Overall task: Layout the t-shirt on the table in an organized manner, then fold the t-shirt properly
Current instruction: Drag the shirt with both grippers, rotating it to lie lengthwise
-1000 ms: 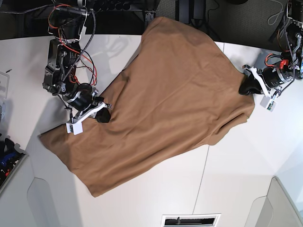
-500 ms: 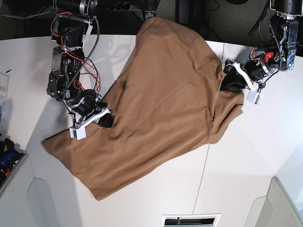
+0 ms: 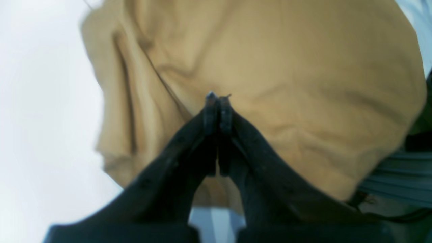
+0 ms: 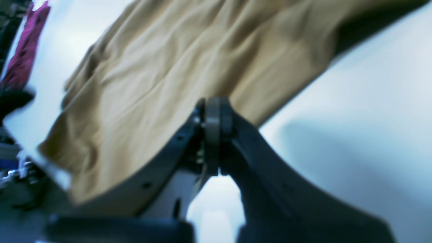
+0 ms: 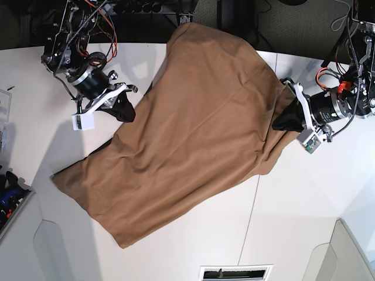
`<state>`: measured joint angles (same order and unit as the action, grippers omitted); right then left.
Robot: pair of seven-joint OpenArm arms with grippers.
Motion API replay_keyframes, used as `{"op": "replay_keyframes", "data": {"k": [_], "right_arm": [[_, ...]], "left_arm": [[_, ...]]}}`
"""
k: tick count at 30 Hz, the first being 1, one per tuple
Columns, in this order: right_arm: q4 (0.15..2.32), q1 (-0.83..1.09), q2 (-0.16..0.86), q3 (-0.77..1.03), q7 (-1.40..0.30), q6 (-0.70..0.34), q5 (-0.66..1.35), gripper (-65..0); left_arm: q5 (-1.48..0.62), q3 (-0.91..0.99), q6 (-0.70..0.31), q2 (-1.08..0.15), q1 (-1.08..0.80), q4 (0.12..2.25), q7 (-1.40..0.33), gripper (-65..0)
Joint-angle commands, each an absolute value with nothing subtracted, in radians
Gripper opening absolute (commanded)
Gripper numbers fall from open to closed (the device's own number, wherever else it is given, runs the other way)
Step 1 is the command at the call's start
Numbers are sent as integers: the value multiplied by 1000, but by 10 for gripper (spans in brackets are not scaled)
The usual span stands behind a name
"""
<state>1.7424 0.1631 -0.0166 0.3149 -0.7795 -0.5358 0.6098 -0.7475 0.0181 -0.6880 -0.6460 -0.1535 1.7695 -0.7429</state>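
Base view: the t-shirt [image 5: 199, 129] lies spread across the table [image 5: 293, 222], its far edge hanging over the table's back edge. The right gripper [image 5: 122, 109] is above the cloth's far-left edge; the left gripper [image 5: 287, 120] is above the opposite edge.

Left wrist view: the left gripper [image 3: 217, 101] has jaws pressed together, tips in the air above the cloth [image 3: 270, 84]; a pinch cannot be confirmed.

Right wrist view: the right gripper [image 4: 212, 108] has jaws pressed together above the cloth edge [image 4: 162, 74]; blur hides any pinch.

The t-shirt [image 5: 199, 134] under me is soft, matt tan cloth, gently creased. My tabletop [image 5: 293, 222] looks smooth, white and faintly glossy. My left gripper [image 3: 217, 101] is matt black plastic.
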Motion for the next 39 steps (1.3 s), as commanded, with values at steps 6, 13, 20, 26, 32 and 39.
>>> {"op": "replay_keyframes", "data": {"k": [6, 13, 20, 26, 32, 39], "right_arm": [[1780, 268, -34, 196, -785, -577, 673, -650], [1780, 280, -34, -7, -782, -572, 588, -650], [1776, 280, -69, -121, -780, -560, 447, -650], [1776, 280, -83, -120, -778, -553, 388, -650], [1774, 280, -83, -120, -779, -544, 339, -650], [1736, 280, -80, -107, -778, -542, 295, -650]], "left_arm": [[-670, 7, -609, -635, 10, 1731, -616, -615], [-589, -212, -591, -557, 248, 1533, -590, -617], [-477, -408, -587, -421, 396, 1282, -485, -617], [-414, -448, -587, -289, 516, 984, -455, -617], [-360, -448, -587, -267, 594, 783, -384, -617], [-355, -448, -587, -318, 603, 755, -385, -617]]}}
